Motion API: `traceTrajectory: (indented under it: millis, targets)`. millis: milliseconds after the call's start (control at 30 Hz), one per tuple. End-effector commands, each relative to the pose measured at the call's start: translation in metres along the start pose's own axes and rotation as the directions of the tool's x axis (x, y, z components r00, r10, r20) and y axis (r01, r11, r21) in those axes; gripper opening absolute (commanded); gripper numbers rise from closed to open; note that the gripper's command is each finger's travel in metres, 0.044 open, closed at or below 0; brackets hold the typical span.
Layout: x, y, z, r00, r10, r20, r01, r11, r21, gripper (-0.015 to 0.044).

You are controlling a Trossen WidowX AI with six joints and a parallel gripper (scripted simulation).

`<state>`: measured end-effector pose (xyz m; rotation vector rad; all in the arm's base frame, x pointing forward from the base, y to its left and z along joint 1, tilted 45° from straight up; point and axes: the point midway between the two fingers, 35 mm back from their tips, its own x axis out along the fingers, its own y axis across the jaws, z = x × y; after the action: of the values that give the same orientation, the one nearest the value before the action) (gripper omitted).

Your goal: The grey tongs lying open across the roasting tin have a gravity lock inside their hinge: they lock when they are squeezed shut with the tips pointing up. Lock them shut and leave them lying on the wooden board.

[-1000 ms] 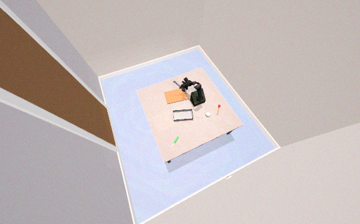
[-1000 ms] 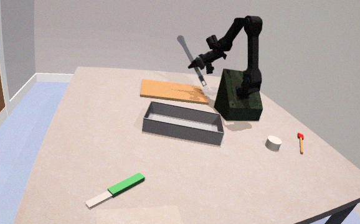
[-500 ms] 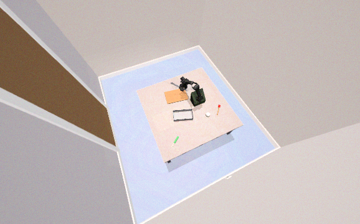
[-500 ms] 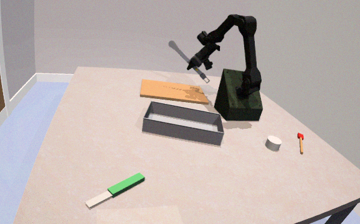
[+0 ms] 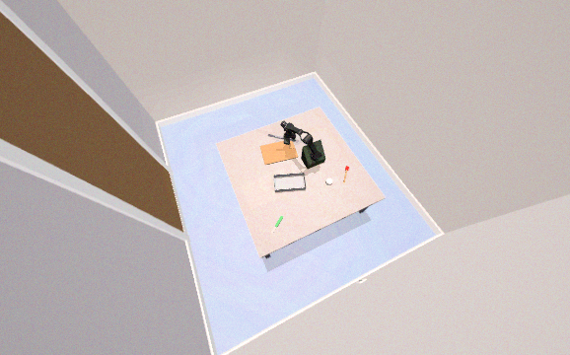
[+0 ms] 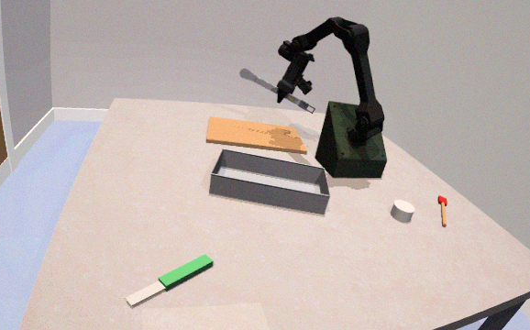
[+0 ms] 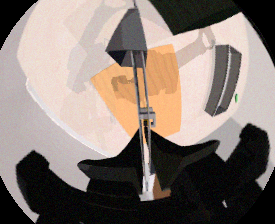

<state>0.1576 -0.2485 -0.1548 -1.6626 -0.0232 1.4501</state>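
My gripper (image 6: pixel 281 96) (image 7: pixel 142 129) is shut on the grey tongs (image 5: pixel 275 136) (image 6: pixel 264 83) (image 7: pixel 127 37), at about the middle of their length. The tongs' two arms lie close together, nearly parallel, in the wrist view. The tongs are in the air and tilted: in the exterior view their rounded end is up at the left and the end with a small loop is down at the right. The wooden board (image 5: pixel 269 157) (image 6: pixel 226 132) (image 7: pixel 163 112) lies below them on the table. Whether the lock is engaged cannot be seen.
The roasting tin (image 5: pixel 290 190) (image 6: pixel 265 197) (image 7: pixel 219 80) stands in front of the board and holds no tongs. The dark arm base (image 6: pixel 357 162) is right of the board. A white cylinder (image 6: pixel 403 211), a red-headed hammer (image 6: pixel 444 213) and a green-handled tool (image 6: pixel 186 272) lie farther off.
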Motion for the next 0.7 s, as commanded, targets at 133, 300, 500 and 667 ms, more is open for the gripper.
traceTrajectory:
  millis: [133, 300, 500, 667]
  targets:
    - [-0.014, -0.012, -0.001, 0.986, 0.004, 0.165, 0.001, 1.0, -0.029, -0.015]
    - [-0.023, -0.021, 0.001, 0.966, 0.002, 0.259, 0.009, 0.999, -0.043, -0.015]
    - [-0.024, -0.022, 0.001, 0.962, 0.002, 0.272, 0.011, 0.999, -0.045, -0.015]
    - [-0.024, -0.022, 0.001, 0.962, 0.002, 0.272, 0.011, 0.999, -0.045, -0.015]
